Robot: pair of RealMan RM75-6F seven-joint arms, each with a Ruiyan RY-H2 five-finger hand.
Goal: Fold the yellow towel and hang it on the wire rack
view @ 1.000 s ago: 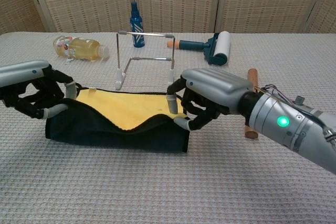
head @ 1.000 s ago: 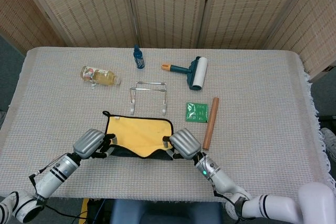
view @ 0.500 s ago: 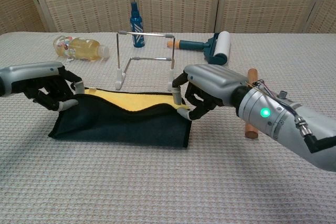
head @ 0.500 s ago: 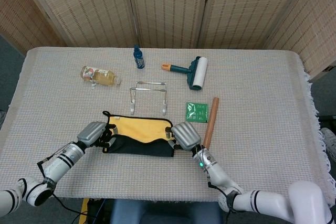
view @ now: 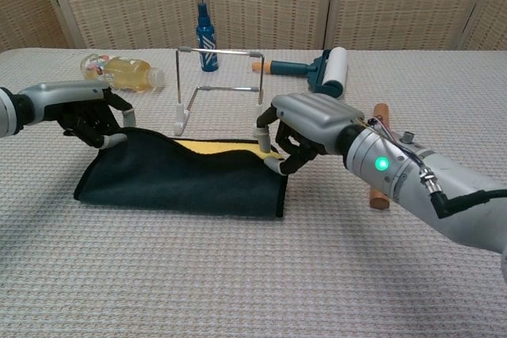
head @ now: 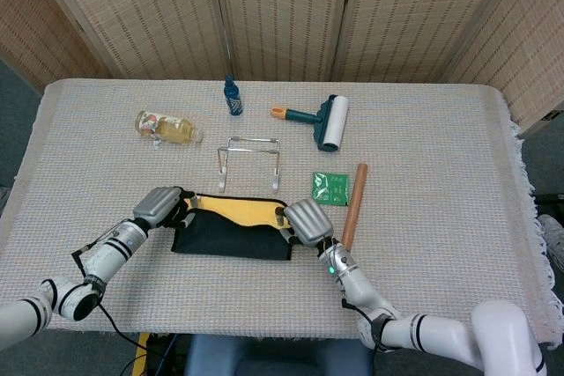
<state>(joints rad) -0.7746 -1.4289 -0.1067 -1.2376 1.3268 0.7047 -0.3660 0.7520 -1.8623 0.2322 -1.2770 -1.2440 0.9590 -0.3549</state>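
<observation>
The yellow towel [head: 240, 210] [view: 218, 146] lies near the table's front, folded over so its dark underside [view: 186, 181] covers most of it; a yellow strip shows along the far edge. My left hand [head: 159, 205] [view: 93, 111] pinches the folded edge at its left corner. My right hand [head: 305, 219] [view: 305, 127] pinches the same edge at the right corner. Both hold the edge just above the strip. The wire rack [head: 249, 161] [view: 219, 89] stands upright just behind the towel, bare.
A wooden rolling pin [head: 353, 204] [view: 379, 156] lies right of my right hand. Beside it is a green packet [head: 330, 188]. Farther back lie a lint roller [head: 324, 121] [view: 321, 69], a blue bottle [head: 232, 95] [view: 206, 28] and a tipped drink bottle [head: 166, 127] [view: 123, 71].
Both hands carried the near edge of the towel away from me toward the rack. The dark underside now covers more of the yellow face.
</observation>
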